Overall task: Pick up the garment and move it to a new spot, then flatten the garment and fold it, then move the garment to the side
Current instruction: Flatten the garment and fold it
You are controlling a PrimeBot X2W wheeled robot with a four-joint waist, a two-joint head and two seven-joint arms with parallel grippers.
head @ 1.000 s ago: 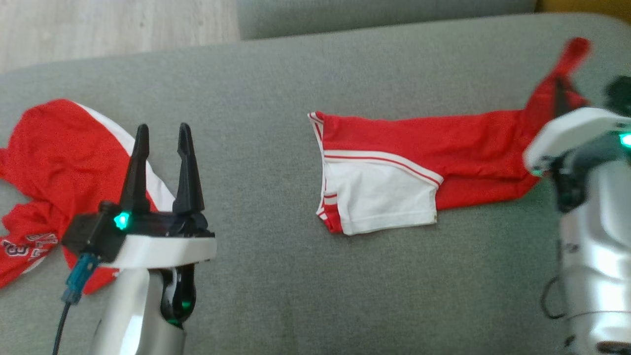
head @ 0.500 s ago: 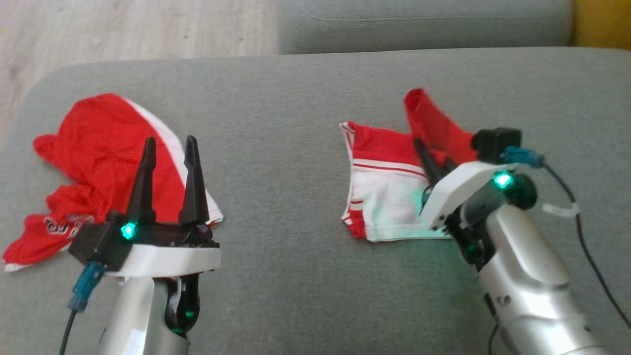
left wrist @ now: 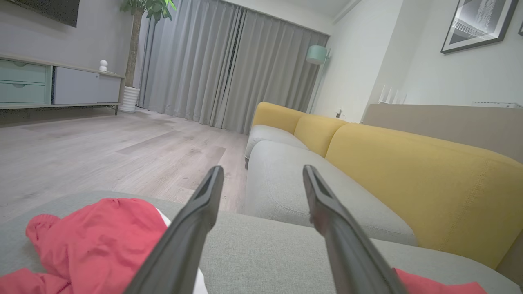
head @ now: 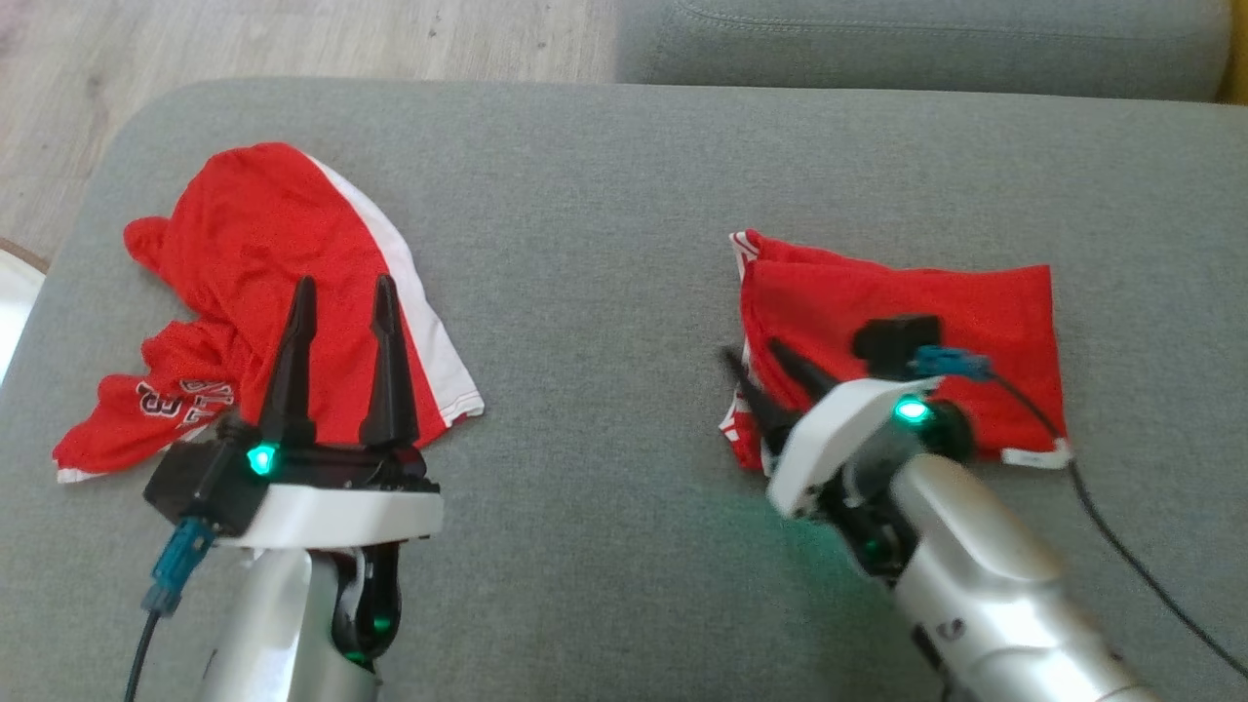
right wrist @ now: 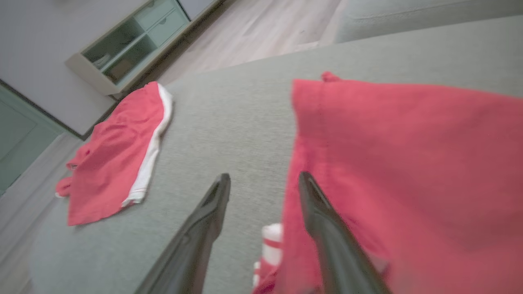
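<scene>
Far left: crumpled red jersey, with the left claw wide open and empty near it. Bare grey cushion in the middle, loads of room. Then the right claw, spread and gripping nothing, at the left edge of the folded shorts. Thin, light, floppy cloth I reckon, so pinch all layers at that edge or it unfolds. Cushion's free right of it too.

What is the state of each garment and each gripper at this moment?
folded red garment: folded over, lying flat on the gray cushion.
red jersey: crumpled, not folded, lying on the cushion's left part.
left gripper: open, holding nothing.
right gripper: open, fingers apart at the folded garment's edge.
</scene>
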